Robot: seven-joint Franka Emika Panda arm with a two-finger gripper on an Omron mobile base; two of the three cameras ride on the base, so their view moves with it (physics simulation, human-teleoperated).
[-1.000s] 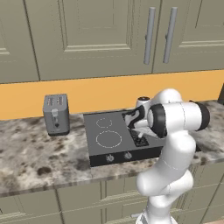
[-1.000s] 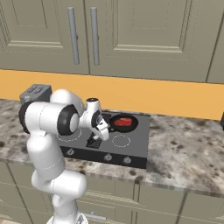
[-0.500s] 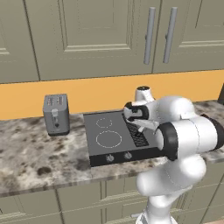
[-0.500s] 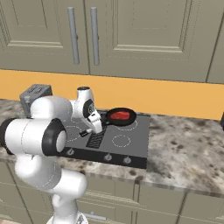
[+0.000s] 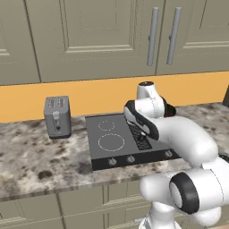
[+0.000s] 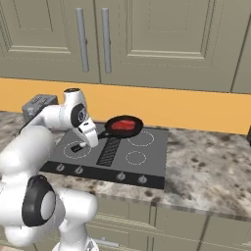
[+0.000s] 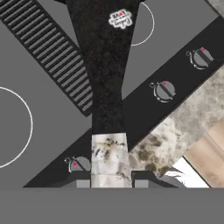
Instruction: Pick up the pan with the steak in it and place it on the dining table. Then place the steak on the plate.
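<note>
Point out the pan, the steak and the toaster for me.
pan (image 6: 128,131), right base view, on its dark front rim.
steak (image 6: 123,125), right base view, middle of the red meat.
toaster (image 5: 57,117), left base view, on its grey front face.

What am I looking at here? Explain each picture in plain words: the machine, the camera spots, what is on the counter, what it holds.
The machine is a white robot arm with a two-finger gripper, in a rendered kitchen. Two pictures come from cameras behind the arm, one to its left and one to its right. The third comes from a camera on the hand, looking down along the fingers. On the marbled counter sit a black cooktop with knobs and a grey toaster. The gripper is closed on the handle of a small black frying pan, over the cooktop's back. A red steak lies in it.
</note>
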